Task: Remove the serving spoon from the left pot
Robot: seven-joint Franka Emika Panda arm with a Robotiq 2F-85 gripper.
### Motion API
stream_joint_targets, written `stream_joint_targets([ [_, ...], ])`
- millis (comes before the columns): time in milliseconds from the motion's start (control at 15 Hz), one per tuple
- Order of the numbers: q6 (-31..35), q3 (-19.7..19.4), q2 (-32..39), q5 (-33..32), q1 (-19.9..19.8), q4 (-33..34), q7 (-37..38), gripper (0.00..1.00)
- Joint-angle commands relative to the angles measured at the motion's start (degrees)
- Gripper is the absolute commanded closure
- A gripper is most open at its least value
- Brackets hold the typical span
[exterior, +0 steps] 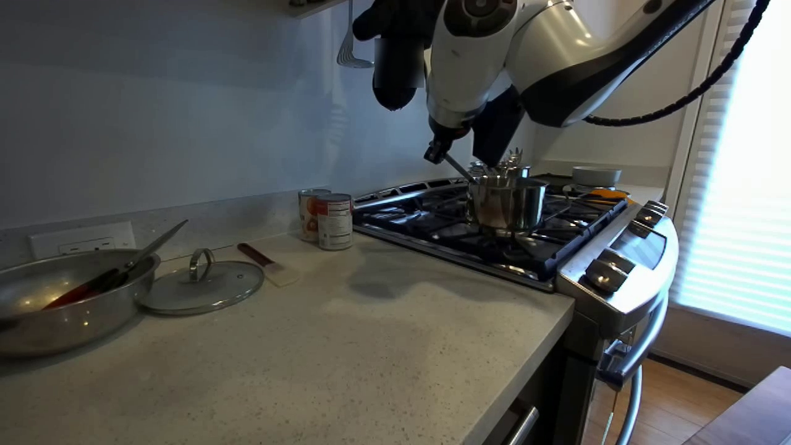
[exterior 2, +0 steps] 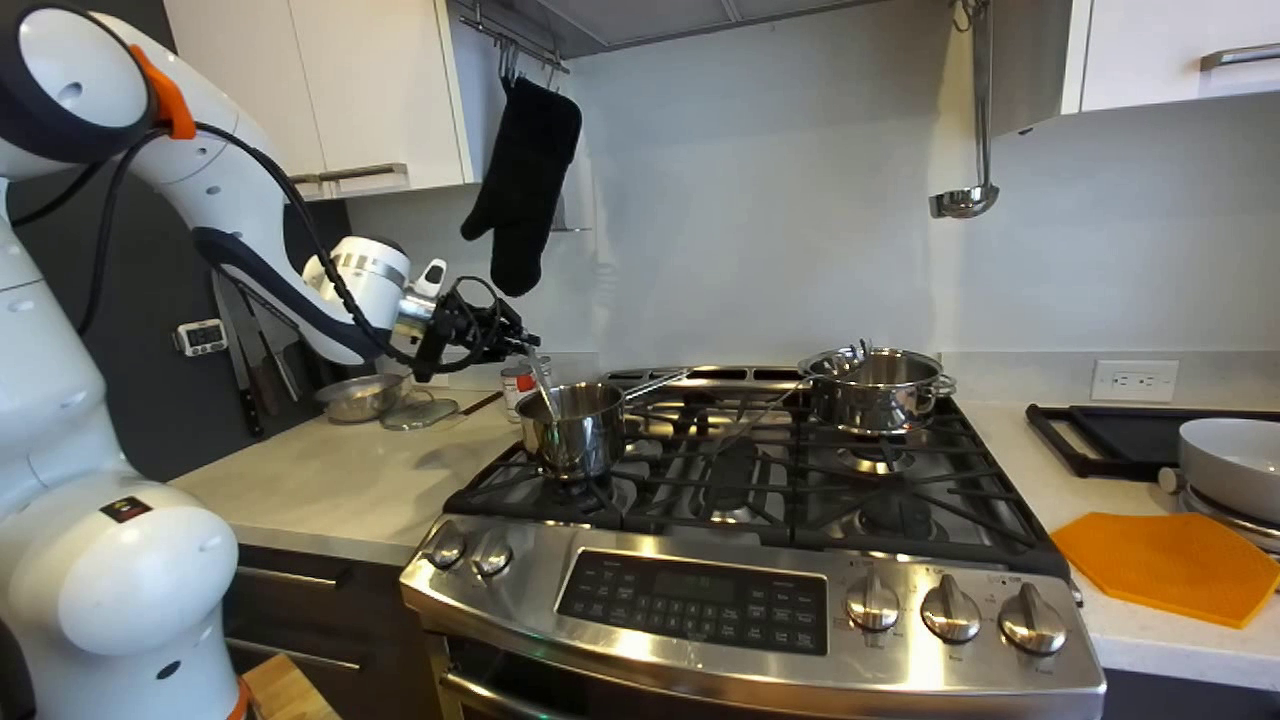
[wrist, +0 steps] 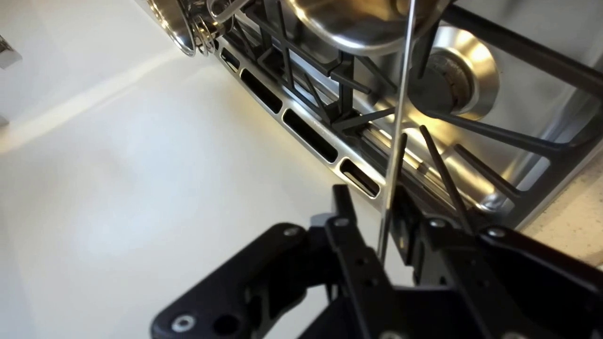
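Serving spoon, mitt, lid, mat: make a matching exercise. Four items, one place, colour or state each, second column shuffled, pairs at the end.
Column 1
1. Serving spoon
2. Mitt
3. Lid
4. Mat

Column 2
A. Glass, lying flat
B. Orange
C. Slanting up out of the left pot
D. Black, hanging up

Pairs: 1-C, 2-D, 3-A, 4-B
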Motion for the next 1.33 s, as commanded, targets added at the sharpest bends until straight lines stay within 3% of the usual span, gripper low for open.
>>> stream_joint_targets([
  [0,-0.8,-1.1,-0.2,-2.0,1.3,-0.5,2.5,0.94],
  [133,-0.8,-1.1,-0.3,-1.9,1.4,-0.5,2.5,1.0],
  [867,-3.0,-0.3,-3.4,-1.2,3.3,-0.6,1.8,0.99],
  [1267,-6.4,1.7,-4.9,-2.3,5.7,1.7,-3.1,0.99],
])
